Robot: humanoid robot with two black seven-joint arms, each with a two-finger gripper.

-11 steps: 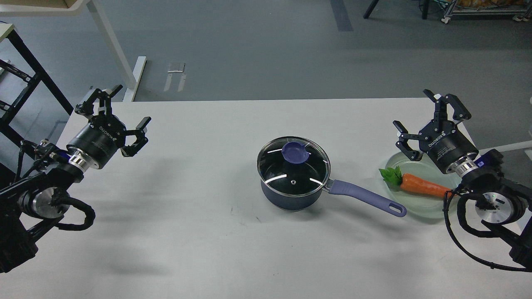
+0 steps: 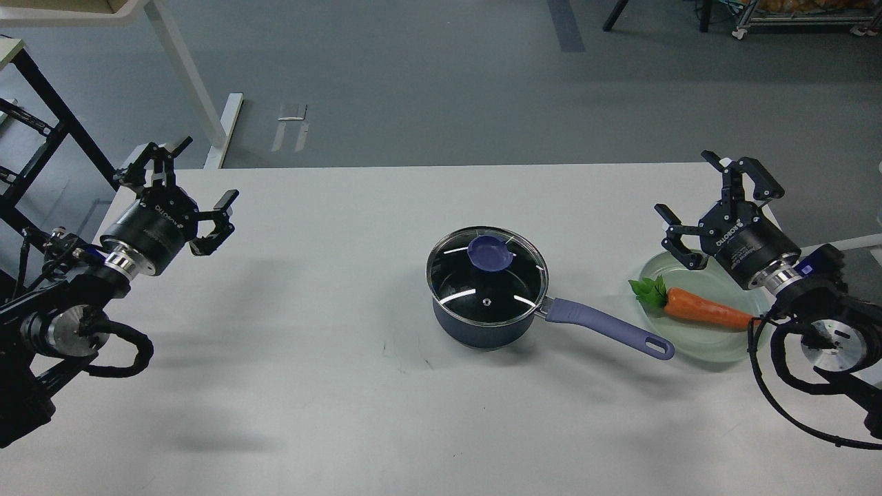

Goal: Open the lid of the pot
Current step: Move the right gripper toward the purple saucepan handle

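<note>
While both arms hover apart over the bench (image 2: 310,386), the pot (image 2: 486,303) sits well right of the released left end effector (image 2: 200,182), lid (image 2: 486,272) on. Beside the released right end effector (image 2: 713,196) lies a plate (image 2: 716,344) with a carrot (image 2: 703,310).

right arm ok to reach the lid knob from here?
Probably yes: the right gripper is open and empty, and only bare table lies between it and the knob. The carrot sits nearer, off that line.
</note>
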